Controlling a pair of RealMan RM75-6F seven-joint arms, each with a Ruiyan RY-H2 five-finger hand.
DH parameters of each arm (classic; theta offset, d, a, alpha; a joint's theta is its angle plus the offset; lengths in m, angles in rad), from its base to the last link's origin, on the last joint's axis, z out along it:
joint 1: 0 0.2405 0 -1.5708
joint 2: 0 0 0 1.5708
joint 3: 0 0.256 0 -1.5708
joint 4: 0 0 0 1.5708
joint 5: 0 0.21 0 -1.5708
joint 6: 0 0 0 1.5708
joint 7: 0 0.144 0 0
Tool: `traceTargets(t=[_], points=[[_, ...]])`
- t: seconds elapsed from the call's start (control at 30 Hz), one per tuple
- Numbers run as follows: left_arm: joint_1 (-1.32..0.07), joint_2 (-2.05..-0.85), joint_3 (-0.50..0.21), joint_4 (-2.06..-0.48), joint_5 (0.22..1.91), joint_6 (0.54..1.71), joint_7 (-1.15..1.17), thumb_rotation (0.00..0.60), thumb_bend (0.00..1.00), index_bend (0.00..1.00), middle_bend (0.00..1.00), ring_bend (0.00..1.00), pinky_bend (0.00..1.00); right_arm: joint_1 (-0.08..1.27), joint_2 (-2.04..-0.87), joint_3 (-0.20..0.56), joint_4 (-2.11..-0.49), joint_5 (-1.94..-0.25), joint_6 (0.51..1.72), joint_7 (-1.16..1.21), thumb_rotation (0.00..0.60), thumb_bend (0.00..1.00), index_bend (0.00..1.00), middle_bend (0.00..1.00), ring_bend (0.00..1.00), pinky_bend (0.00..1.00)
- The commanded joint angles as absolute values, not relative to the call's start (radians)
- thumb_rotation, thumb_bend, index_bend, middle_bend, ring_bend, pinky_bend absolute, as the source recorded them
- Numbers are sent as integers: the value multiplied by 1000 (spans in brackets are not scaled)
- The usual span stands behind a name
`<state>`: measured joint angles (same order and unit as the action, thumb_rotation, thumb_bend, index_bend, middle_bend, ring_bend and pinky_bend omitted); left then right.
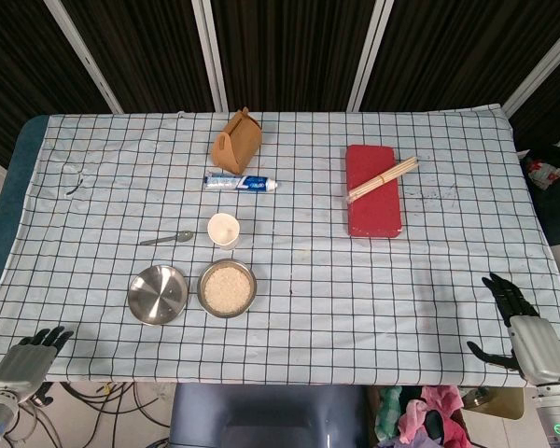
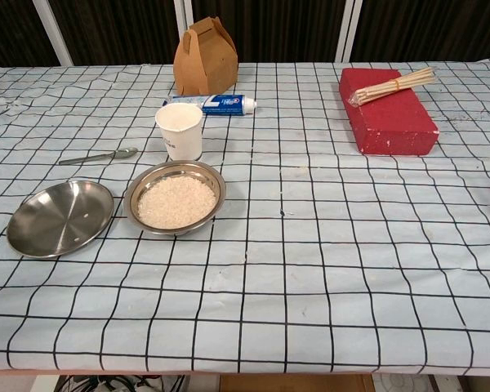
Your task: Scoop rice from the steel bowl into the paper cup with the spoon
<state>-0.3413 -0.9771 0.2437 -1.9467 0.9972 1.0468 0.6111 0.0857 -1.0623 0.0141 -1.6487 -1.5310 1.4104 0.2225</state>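
My left hand [image 1: 23, 362] rests released on the tabletop and my right hand [image 1: 523, 327] hangs released off it. The thin metal spoon [image 1: 166, 239] lies left of the white paper cup [image 1: 223, 230]; light, slippery, probably best pinched mid-handle.

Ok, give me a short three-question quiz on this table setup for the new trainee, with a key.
1. True or false: the spoon is already held by a hand.
2. Which dish holds the rice: A) the steel bowl in front of the paper cup, B) the empty steel plate, C) the paper cup?
3. Fill in: the bundle of wooden sticks lies on the red ____.

Key:
1. False. The spoon lies on the cloth left of the cup; the left hand and right hand sit at the table's near edge, holding nothing.
2. A.
3. Box.
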Motion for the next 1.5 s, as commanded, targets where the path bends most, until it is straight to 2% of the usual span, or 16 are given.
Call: traceTargets(t=[0.03, 0.57, 0.8, 0.97, 1.03, 1.27, 1.37, 1.5], points=[[-343, -976, 245, -1947, 990, 1042, 615, 600, 113, 37, 0, 0, 160, 86, -1062, 14, -1649, -1531, 1411, 223, 600, 158, 0, 0, 0, 176], [-336, -984, 231, -1953, 1011, 1063, 592, 600, 113, 29, 0, 0, 160, 84, -1063, 17, -1649, -1529, 1415, 224, 600, 157, 0, 0, 0, 176], [-306, -991, 158, -1980, 1122, 1188, 495, 600, 113, 35, 46, 8, 165, 87, -1061, 24, -1650, -1511, 1406, 241, 600, 156, 0, 0, 0, 176], [-319, -980, 59, -2046, 1162, 1287, 465, 600, 113, 62, 121, 148, 277, 89, -1059, 23, -1654, -1509, 1398, 244, 600, 157, 0, 0, 0, 176], [-339, -980, 17, -2074, 1127, 1299, 480, 600, 113, 82, 163, 203, 326, 89, -1058, 23, -1656, -1507, 1397, 247, 600, 157, 0, 0, 0, 176], [-488, -1018, -140, -2096, 848, 1257, 622, 600, 123, 99, 218, 225, 340, 89, -1053, 26, -1666, -1497, 1391, 261, 600, 157, 0, 0, 0, 176], [-568, -1069, -188, -2046, 732, 1246, 710, 600, 129, 135, 281, 302, 400, 90, -1050, 26, -1669, -1494, 1387, 269, 600, 157, 0, 0, 0, 176], [-652, -1147, -221, -1964, 625, 1246, 806, 600, 147, 186, 442, 461, 531, 91, -1046, 25, -1676, -1490, 1378, 277, 600, 157, 0, 0, 0, 176]])
